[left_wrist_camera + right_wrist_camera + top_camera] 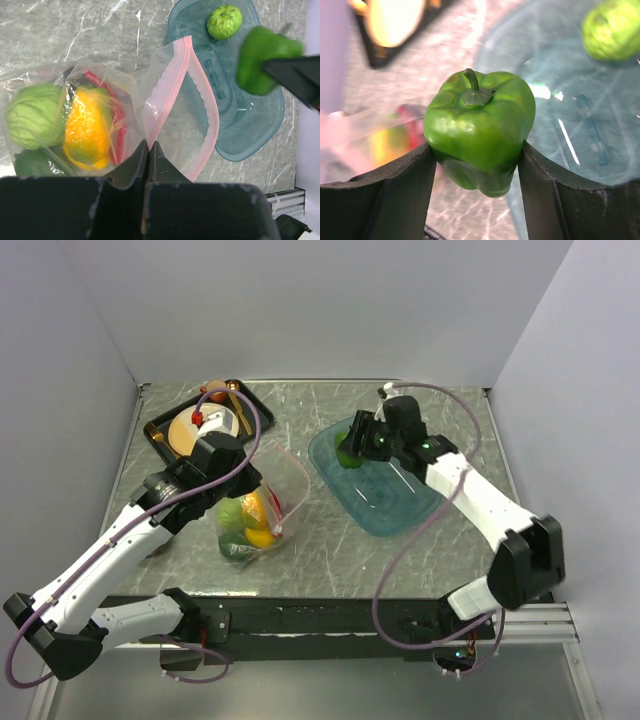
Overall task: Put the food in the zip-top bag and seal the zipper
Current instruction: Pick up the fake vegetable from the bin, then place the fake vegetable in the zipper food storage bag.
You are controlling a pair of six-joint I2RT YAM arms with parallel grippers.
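Observation:
The zip-top bag (175, 115) lies open on the table, its pale pink zipper (172, 75) curving round the mouth. Inside it are a green round fruit (32, 115), an orange-yellow mango (87, 127) and a red chili (118, 122). My left gripper (148, 144) is shut on the near edge of the bag's mouth. My right gripper (479, 150) is shut on a green pepper (480, 125), stem up, above the left end of the teal tub (385, 495). In the top view the pepper (347, 454) hangs to the right of the bag (270, 490). Another green round fruit (224, 21) lies in the tub.
A black tray (160, 430) with a round plate and small items stands at the back left, behind the left arm. White walls close in the table on three sides. The tub sits just right of the bag's mouth.

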